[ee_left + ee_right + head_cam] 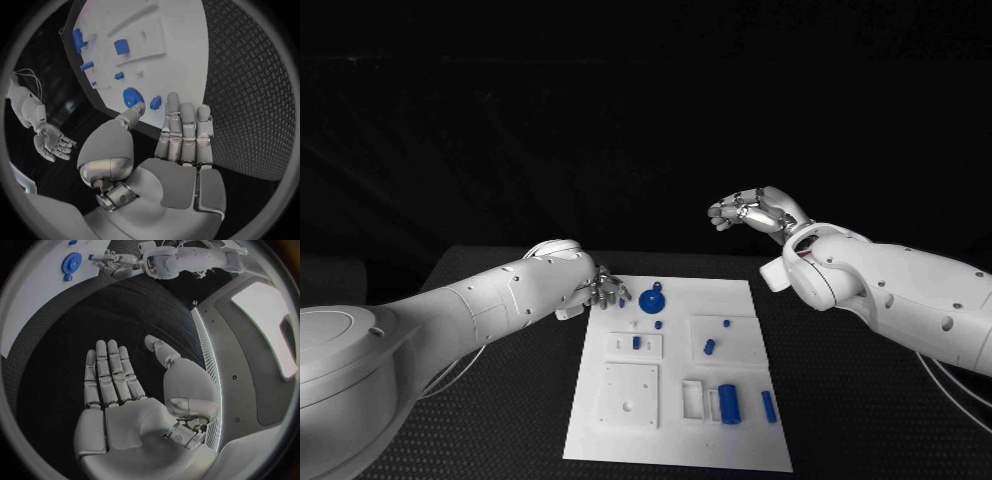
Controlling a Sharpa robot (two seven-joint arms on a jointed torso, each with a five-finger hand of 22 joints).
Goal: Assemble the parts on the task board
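Observation:
The white task board [678, 440] lies in the middle of the black table. At its far end sits a round blue part [653, 303], and several smaller blue parts [710, 346] lie further along it. My left hand [606, 291] is down at the board's far left corner, just beside the round part [131, 96]. Its fingers [181, 130] are partly curled with nothing in them, and a small blue piece [155, 102] lies just beyond the tips. My right hand [754, 212] is raised behind the board's far right corner, its palm [128, 415] flat and empty.
White raised blocks [630, 394] and a blue cylinder [728, 403] occupy the board's near half. Black mat [877, 420] surrounds the board on both sides. The table's far edge [675, 251] runs just behind my left hand; my right hand is out beyond it.

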